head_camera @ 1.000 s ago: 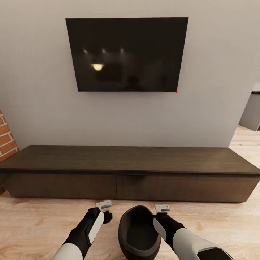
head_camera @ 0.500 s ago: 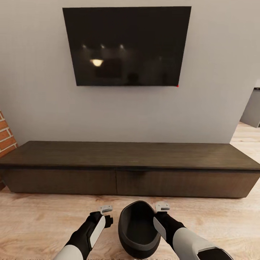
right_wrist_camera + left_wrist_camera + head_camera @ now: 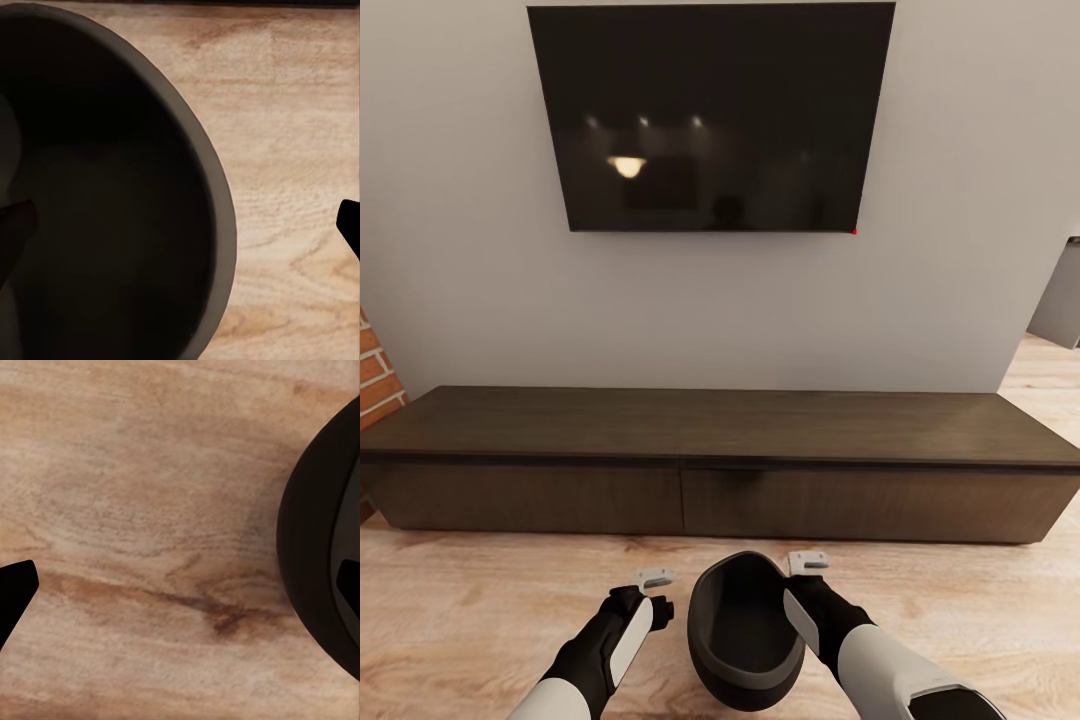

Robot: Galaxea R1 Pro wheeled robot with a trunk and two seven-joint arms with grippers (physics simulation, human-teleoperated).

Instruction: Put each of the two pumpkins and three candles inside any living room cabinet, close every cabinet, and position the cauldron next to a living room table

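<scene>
right gripper (image 3: pixel 809 563) straddles the cauldron (image 3: pixel 745 632) rim, jaws wide; left gripper (image 3: pixel 654 577) equally agape. likely heavy, rigid: grip the rim.

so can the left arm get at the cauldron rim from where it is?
Probably yes. The left gripper hangs open just beside the cauldron, with only bare wood floor between them. The right gripper straddles the opposite rim, clear of that side.

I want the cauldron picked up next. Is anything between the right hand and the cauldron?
Nothing visible. The right hand straddles the cauldron rim, one finger inside the bowl and one outside over the wood floor. The left hand is beside it, apart.
</scene>
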